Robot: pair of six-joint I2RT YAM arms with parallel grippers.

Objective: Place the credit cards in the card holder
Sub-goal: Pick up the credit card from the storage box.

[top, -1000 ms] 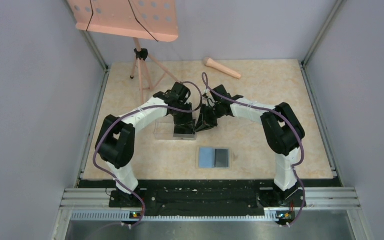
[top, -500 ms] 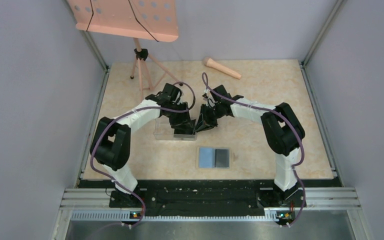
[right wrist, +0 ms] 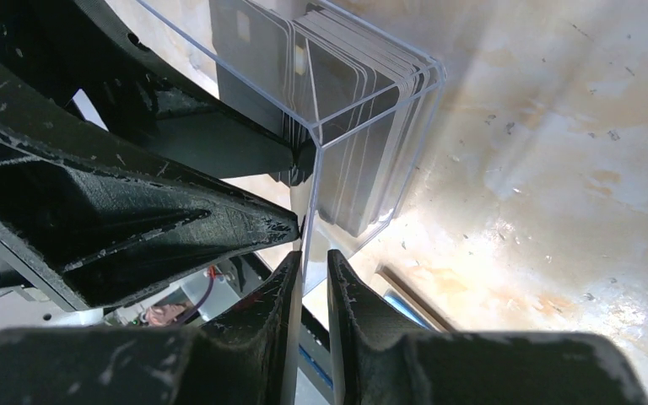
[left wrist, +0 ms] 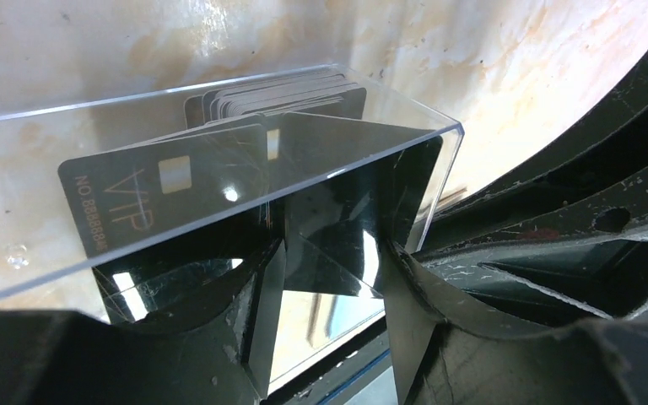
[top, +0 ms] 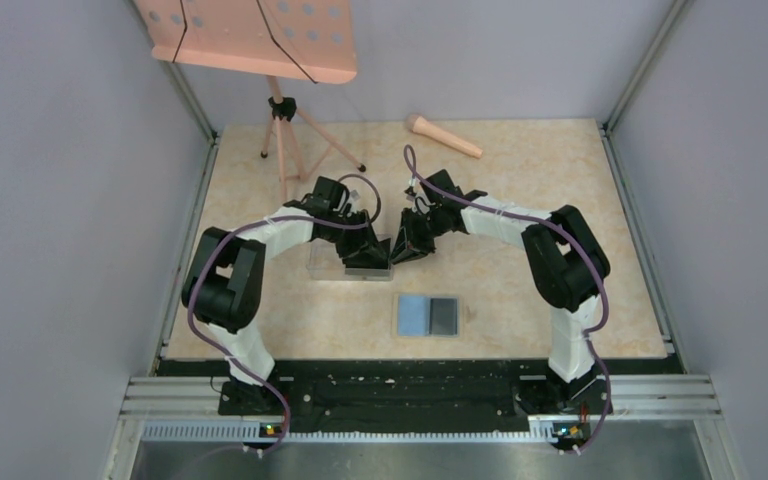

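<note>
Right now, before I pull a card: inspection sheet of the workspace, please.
Surface: marbled beige table, nothing spilled.
Job's things: card holder lies open, left half blue, right half dark; card stack upright in clear box, VIP card leaning.
Clutter: pink microphone, pink music stand at the far edge.
Grippers: right gripper pinches the box wall; left gripper fingers apart at the box end, grip unclear.
Cables: purple cables follow both arms, nothing snagged seen.
Surroundings: plain walls, metal rail.
</note>
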